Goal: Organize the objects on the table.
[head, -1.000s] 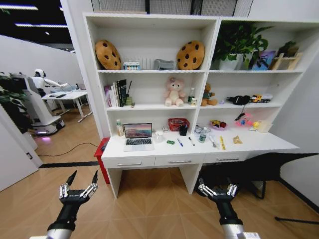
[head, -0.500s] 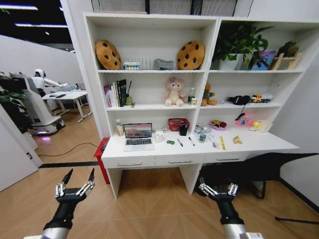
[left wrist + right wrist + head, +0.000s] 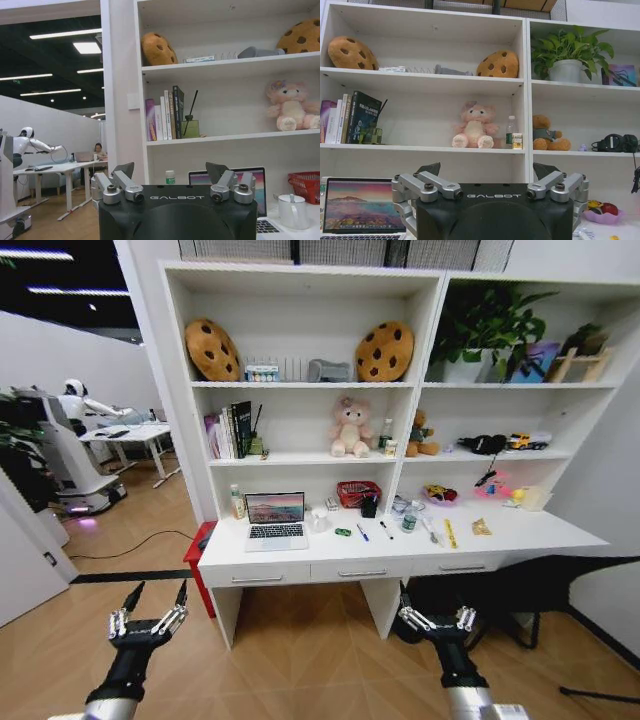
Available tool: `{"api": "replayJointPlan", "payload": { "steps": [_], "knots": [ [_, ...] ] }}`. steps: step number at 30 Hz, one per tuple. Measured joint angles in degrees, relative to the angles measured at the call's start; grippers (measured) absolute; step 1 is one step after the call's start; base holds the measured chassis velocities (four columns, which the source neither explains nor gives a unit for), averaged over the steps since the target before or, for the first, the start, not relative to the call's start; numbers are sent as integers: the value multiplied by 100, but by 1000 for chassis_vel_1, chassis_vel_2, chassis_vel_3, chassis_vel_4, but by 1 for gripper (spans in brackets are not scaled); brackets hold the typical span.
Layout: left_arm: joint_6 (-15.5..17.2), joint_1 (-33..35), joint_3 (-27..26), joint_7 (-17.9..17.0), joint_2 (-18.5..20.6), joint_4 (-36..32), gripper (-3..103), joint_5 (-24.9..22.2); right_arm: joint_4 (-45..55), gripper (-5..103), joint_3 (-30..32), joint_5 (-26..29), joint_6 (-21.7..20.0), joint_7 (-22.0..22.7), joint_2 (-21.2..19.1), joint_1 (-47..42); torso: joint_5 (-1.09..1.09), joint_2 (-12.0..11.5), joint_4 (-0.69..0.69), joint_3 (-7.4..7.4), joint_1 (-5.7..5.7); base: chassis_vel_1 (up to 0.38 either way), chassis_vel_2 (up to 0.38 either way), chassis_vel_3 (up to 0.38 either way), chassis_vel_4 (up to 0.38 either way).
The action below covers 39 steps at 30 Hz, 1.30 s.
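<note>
Both the left gripper [image 3: 148,611] and right gripper [image 3: 437,620] hang wide open, well short of the table [image 3: 300,553]. Reaching past the open laptop [image 3: 276,517] risks knocking the white mug over.

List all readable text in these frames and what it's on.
"GALBOT": on the left hand's black housing.
"GALBOT": on the right hand's black housing.
Dark book's cover title: partly legible, with "SLAM" in it.
Small bottle's label by the pink plush: too small to read.
Spines of the other books: nothing legible.
Items on the desk: labels too small to read.
</note>
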Motion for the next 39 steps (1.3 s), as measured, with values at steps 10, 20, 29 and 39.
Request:
{"api": "replayJointPlan", "payload": {
  "steps": [10, 20, 29, 39],
  "knots": [
    [-1, 4, 13, 13, -23, 23, 83, 23, 8, 100, 1, 12, 36, 3, -36, 11, -4, 1, -2, -2, -1, -278, 287, 276, -282],
    [-2, 8, 13, 22, -33, 48, 82, 24, -5, 100, 28, 21, 231, -241, -55, -9, -10, -1, -3, 0, 3, -360, 367, 359, -367],
    [25, 29, -77, 15, 483, 121, 80, 14, -34, 100, 196, 57, 205, -286, -295, 65, 0, -3, -3, 1, 5, -167, 178, 144, -147],
    [300, -197, -527, -53, 2110, 307, 70, -708, -203, 100, 411, 231, -60, 229, -632, 273, -4, 4, -2, -4, -8, 55, -46, -37, 62]
  ]
}}
